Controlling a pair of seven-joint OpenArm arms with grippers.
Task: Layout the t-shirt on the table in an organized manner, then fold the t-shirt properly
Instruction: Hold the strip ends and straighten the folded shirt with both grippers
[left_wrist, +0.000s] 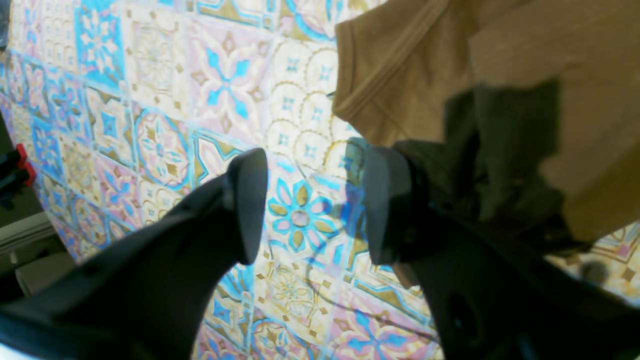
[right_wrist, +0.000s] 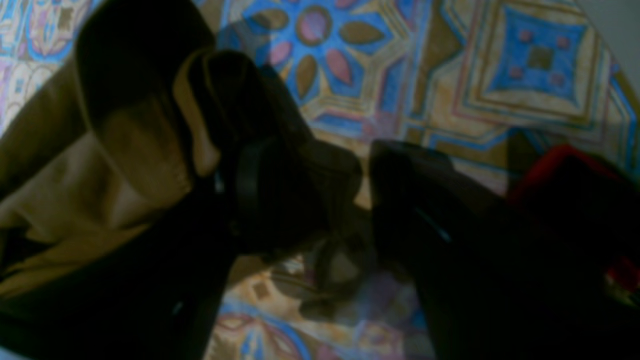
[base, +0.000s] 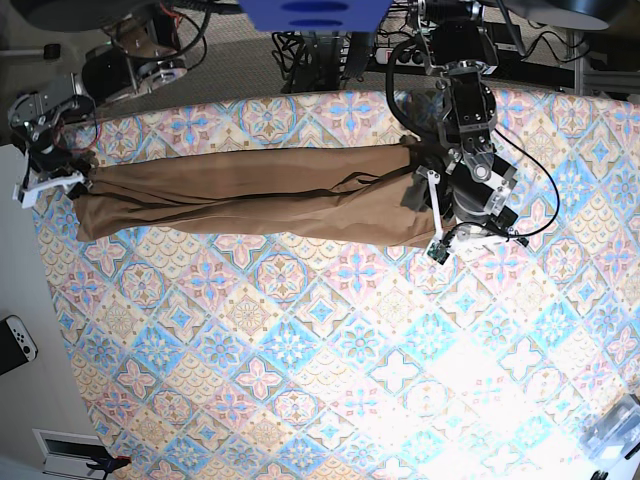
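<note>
The tan-brown t-shirt (base: 250, 195) lies drawn out in a long band across the far part of the patterned table (base: 320, 350). My left gripper (base: 452, 238) stands open at the shirt's right end. In the left wrist view its fingers (left_wrist: 250, 205) straddle bare tablecloth, and a hemmed edge of the t-shirt (left_wrist: 400, 65) lies just beyond them at upper right. At the shirt's left end my right gripper (base: 60, 182) is open too. Its wrist view is dark and blurred: one of its fingers (right_wrist: 280, 190) rests against bunched t-shirt cloth (right_wrist: 75, 200), with table pattern showing in the gap.
The table's left edge runs just beyond the right gripper. A white game controller (base: 15, 340) lies off the table at the left. A clear container (base: 615, 430) sits at the near right corner. Cables and arm mounts (base: 320, 40) line the far edge.
</note>
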